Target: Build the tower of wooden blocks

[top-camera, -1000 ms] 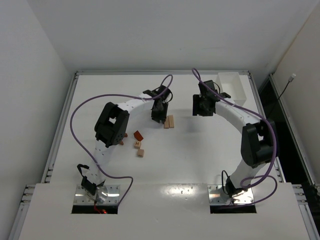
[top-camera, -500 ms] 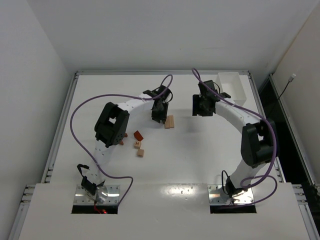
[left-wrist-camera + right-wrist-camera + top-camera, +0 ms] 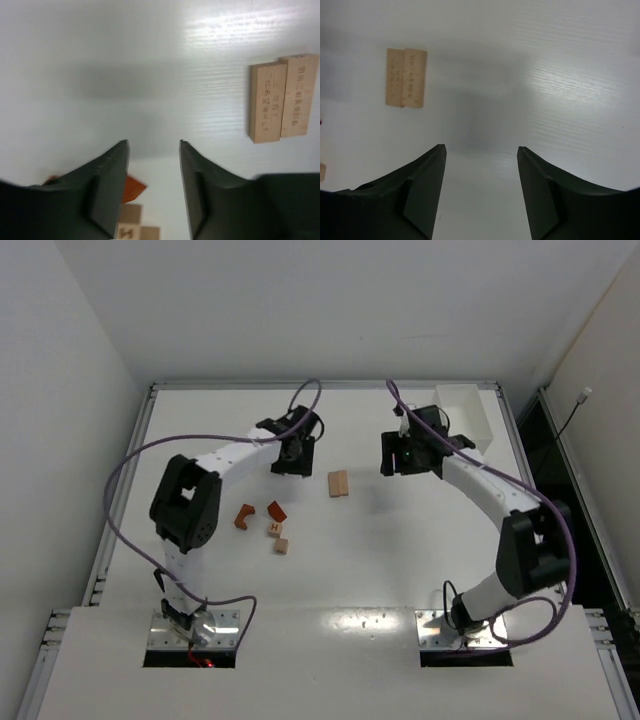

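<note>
Presently, the wood blocks are seen scattered flat on the white table, and none is set upon another. Farthest left, a reddish-brown arch is found just beside the left arm's dark elbow. Next to it, a reddish-brown wedge is placed, and close below the wedge a pale cube marked with an H is laid. A plain pale cube is set just nearer the bases.

Farther back and slightly right, the left gripper is held above bare table. In its wrist view the fingers are seen parted, and nothing is gripped between them. The wedge and the cubes are glimpsed behind the left finger.

Toward the middle, two pale planks are laid side by side with their long edges touching. They are positioned between the two grippers and are touched by neither.

To the right, the right gripper is held over the table. Its fingers are spread wide, and only empty surface is seen between them. At the far right corner, a white bin is placed, well apart from every block.
</note>
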Tool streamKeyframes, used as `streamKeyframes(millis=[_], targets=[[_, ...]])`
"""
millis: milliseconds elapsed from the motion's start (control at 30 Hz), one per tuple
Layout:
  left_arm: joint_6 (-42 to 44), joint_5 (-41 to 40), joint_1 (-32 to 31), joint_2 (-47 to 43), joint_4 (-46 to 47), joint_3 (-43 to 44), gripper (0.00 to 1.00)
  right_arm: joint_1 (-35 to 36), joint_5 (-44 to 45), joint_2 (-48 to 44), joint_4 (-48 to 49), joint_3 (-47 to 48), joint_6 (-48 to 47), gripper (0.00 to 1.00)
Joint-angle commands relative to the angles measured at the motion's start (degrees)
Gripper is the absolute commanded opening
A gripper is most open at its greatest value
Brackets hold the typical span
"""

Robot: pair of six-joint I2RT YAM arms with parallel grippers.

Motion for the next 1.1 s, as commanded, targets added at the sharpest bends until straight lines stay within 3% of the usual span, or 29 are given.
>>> streamKeyframes(millis=[0,133,167,267,300,333,433,567,633,667,767,933,1067], targets=[[4.1,-6.2,4.0,-13.3,1.4,0.9,0.53,0.5,-8.3,-8.0,5.3,-2.8,-9.5,0.57],[10.4,-4.2,11.3,-21.1,1.4,0.9,0.71,2.9,-21.9,-14.0,4.2,-4.1,-25.2,0.62],[10.4,-3.6,13.0,-22.3,0.6,0.4,0.73,6.0,-22.6,-14.6,3.2,-4.1,-31.4,0.66],[10.4,-1.9,21.4,-25.5,-2.3,-1.2,0.84,14.2,-22.6,-14.6,0.4,-1.4,-37.8,0.75],[10.4,0.6,25.9,-26.1,-3.6,-2.0,0.86,16.6,-20.7,-14.0,0.4,-0.8,-38.5,0.82],[10.4,1.3,27.9,-27.2,-4.2,-3.7,0.89,18.9,-20.7,-12.6,-0.6,0.8,-39.7,0.96],[10.4,5.2,35.2,-29.2,-4.7,-6.4,0.90,26.7,-20.8,-7.1,-3.8,5.9,-44.1,1.00],[11.8,5.9,41.6,-32.9,-6.0,-9.8,0.91,33.0,-20.8,1.1,-3.8,12.0,-43.3,0.78],[12.4,6.5,44.8,-34.2,-7.9,-10.3,0.91,33.6,-21.3,4.0,-1.7,14.5,-41.4,0.70],[13.9,7.2,45.8,-34.2,-7.9,-10.3,0.91,33.6,-22.5,5.4,-1.7,16.1,-40.9,0.58],[16.3,9.5,49.6,-35.3,-9.3,-11.6,0.91,33.6,-23.3,11.8,-0.9,20.5,-38.5,0.42],[18.3,12.4,54.1,-35.3,-9.9,-13.3,0.91,33.6,-25.6,20.6,-1.8,25.2,-36.9,0.34],[19.4,15.4,56.2,-35.3,-9.9,-13.9,0.91,34.9,-25.6,24.5,-2.4,28.3,-37.4,0.35]])
